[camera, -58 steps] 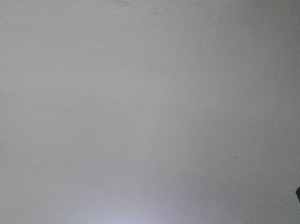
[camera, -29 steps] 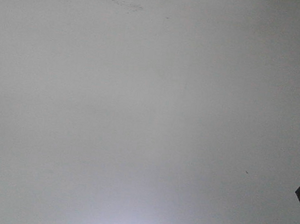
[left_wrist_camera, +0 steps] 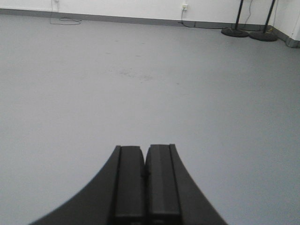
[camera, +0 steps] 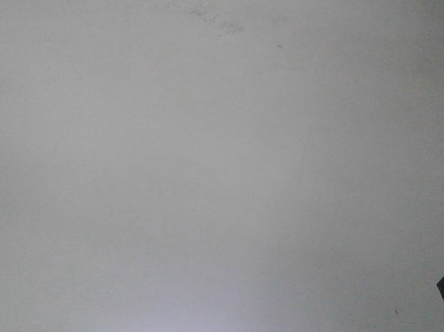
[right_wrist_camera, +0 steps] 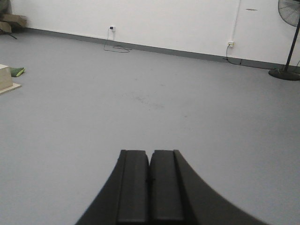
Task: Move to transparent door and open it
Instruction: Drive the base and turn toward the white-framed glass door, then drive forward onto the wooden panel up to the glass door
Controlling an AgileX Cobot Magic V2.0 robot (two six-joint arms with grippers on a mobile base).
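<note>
Right wrist-mounted, right claw closed, base cropped

No words, numbers, brands or signs can be read in any of the views. The grey floor shows only a few faint dark specks, and the white wall is plain. The small wall socket is too tiny and blurry to show any writing.
</note>
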